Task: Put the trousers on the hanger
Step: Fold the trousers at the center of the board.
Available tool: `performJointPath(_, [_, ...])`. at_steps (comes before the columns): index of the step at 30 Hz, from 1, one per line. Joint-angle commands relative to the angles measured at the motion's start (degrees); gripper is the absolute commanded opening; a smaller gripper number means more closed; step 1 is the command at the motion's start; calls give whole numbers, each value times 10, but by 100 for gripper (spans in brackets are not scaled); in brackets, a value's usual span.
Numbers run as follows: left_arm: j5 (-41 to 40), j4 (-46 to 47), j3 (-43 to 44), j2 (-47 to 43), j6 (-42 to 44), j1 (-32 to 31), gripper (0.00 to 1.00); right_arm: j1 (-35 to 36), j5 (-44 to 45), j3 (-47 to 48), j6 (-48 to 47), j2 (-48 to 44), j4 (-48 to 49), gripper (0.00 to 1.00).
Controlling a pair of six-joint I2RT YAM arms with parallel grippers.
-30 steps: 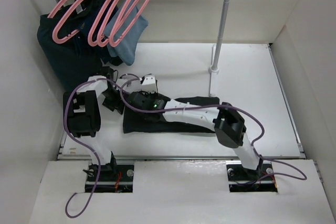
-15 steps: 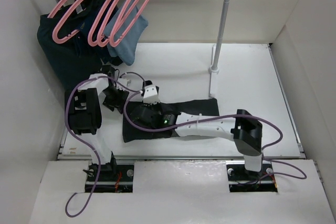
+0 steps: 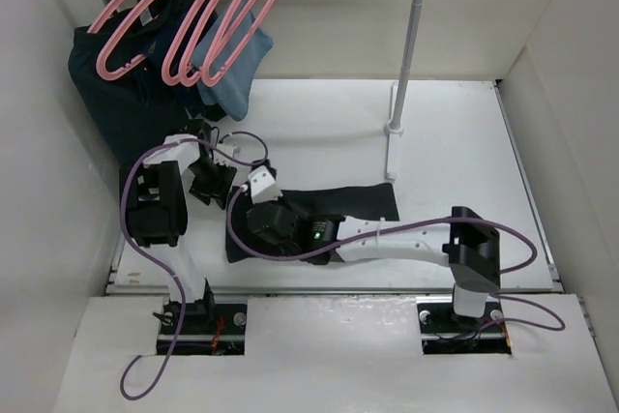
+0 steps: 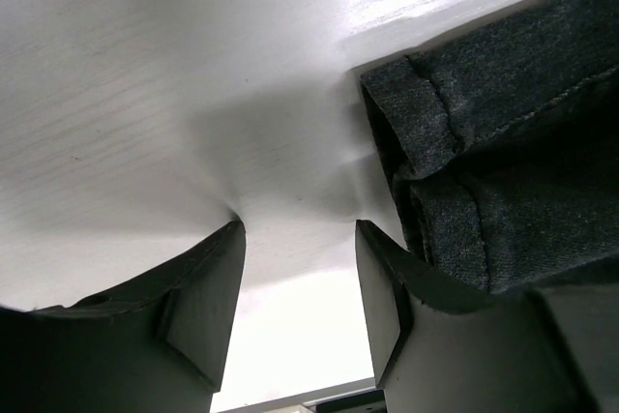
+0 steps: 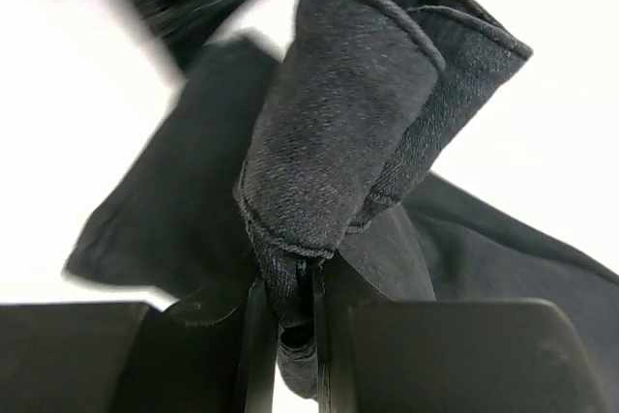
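Observation:
The black trousers (image 3: 348,202) lie folded on the white table (image 3: 455,142). My right gripper (image 3: 253,229) reaches across to their left end and is shut on a bunched fold of the denim (image 5: 334,142), pinched between the jaws (image 5: 288,321). My left gripper (image 3: 209,185) stands just left of the trousers, open and empty, fingertips down on the table (image 4: 300,239). A hemmed edge of the trousers (image 4: 484,171) lies beside its right finger (image 4: 387,302). Several pink hangers (image 3: 208,21) hang at the back left, away from both grippers.
A dark navy garment (image 3: 111,103) and a light blue cloth (image 3: 237,74) hang under the hangers at the back left. A grey upright pole (image 3: 411,36) stands on a white base (image 3: 392,147) behind the trousers. White walls close in on both sides.
My right arm has swung left and nearer, drawing the trousers' left end with it; the cloth's right end has slid left. The left arm has barely moved.

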Motion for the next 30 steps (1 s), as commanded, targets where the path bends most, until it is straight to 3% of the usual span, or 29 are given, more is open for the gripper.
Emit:
performJointPath(1, [13,0,-3,30,-7,-1,46,24,-148,22,-70,30,102,4])
performJointPath(4, [7,-6,20,30,-19,12,47,36,-244,42,-110,91,84,18])
performJointPath(5, [7,-6,26,30,-24,20,47,36,-275,67,-126,121,54,40])
performJointPath(6, [-1,-14,33,30,-24,25,48,36,-300,82,-143,134,34,51])
performJointPath(9, [-6,-28,46,12,-24,25,48,43,-321,102,-186,150,0,60])
performJointPath(14, [-31,-48,58,-37,-19,25,49,43,-316,62,-199,71,4,69])
performJointPath(15, [-39,-48,58,-47,-19,25,49,43,-316,41,-199,53,10,100])
performJointPath(22, [-46,-78,63,-113,17,31,53,36,-311,-22,-146,-69,24,100])
performJointPath(24, [-33,-93,69,-131,28,31,53,14,-311,-47,-79,-98,24,92])
performJointPath(25, [-21,-113,69,-137,35,31,55,-26,-324,-81,-49,-106,24,85])
performJointPath(26, [-6,-126,75,-150,59,31,56,-51,-332,-103,-16,-116,24,64])
performJointPath(30, [59,-189,43,-170,114,20,58,-178,-349,-211,170,-170,29,17])
